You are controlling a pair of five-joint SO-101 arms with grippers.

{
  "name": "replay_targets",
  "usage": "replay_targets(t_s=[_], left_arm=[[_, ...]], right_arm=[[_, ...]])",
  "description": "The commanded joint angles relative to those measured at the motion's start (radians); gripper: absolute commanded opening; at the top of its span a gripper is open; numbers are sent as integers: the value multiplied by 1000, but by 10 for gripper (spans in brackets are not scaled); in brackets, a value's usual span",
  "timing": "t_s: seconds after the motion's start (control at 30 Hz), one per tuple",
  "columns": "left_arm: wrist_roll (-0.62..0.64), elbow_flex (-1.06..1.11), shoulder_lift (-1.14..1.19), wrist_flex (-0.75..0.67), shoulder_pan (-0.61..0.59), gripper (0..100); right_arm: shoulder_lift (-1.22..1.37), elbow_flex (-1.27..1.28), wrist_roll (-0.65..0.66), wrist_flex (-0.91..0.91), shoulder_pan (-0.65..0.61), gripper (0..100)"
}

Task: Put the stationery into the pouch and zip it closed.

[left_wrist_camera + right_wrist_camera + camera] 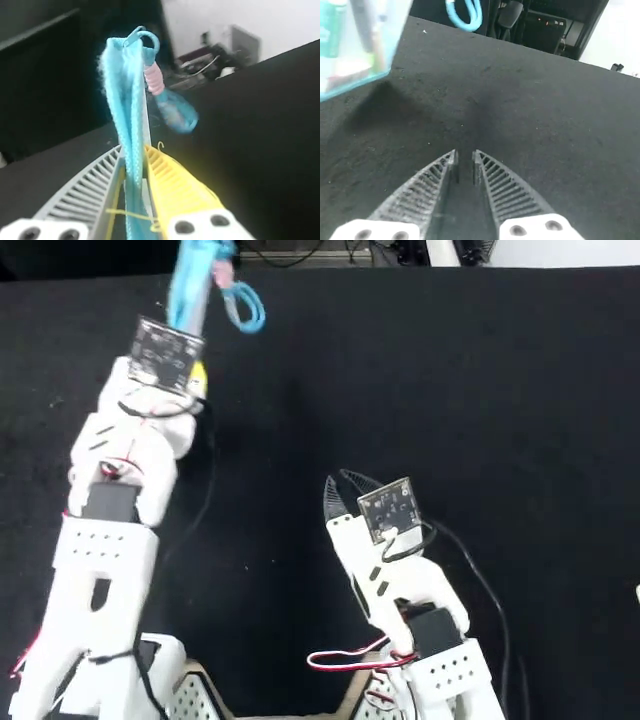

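**Left tool grips the pouch aloft, right tool idle over the desk**

Our left tool (135, 152) is clenched on the light blue pouch (125, 100), with the fabric edge pinched between the grey finger and the yellow one. The pouch stands out straight ahead of the tips. At its end farthest from the tool we see the zipper pull (133, 40) with a blue ring (151, 41) through it. A pink wrap (154, 80) hangs from that ring, and a blue loop (176, 113) dangles beyond it, beside the pouch and clear of the black desk (260, 150).

Our right tool (465, 156) holds nothing. Its two black fingers are drawn together with only a thin gap between the tips, and it sits low over the desk. The pouch is ahead of this tool and off to its left, raised off the desk. Through the pouch's clear side we make out the stationery (347, 47) inside, too blurred to name piece by piece. A soft shadow (380, 107) lies on the desk under the pouch. From above, the two tools are well apart, with the left one farther out.
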Motion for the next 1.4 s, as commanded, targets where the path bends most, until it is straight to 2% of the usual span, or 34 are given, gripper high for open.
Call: replay_targets(t_s=[0.0, 0.1, 0.4, 0.6, 0.77, 1.0, 1.1, 1.23, 1.37], left_arm=[[-3, -150, 40, -25, -107, 30], [-3, -136, 86, -25, -93, 30], [-2, -47, 232, -32, 62, 33], [-2, -53, 305, -26, 110, 33], [0, -42, 318, -15, 150, 33], [6, -42, 319, 54, 220, 34], [87, -30, 311, 54, 263, 56], [201, -30, 319, 48, 311, 173], [250, -36, 319, 46, 329, 188]], right_arm=[[-13, -2, -2, 3, 29, 56], [-13, -2, -2, 3, 29, 56], [-13, -2, -3, 5, 29, 56], [-13, -2, -3, 8, 6, 54], [-24, -4, -2, 140, -3, 54], [-35, -2, -2, 140, 100, 55], [-36, -2, -2, 147, 107, 56], [-36, -2, -2, 147, 106, 56], [-36, -2, -2, 147, 106, 56]])
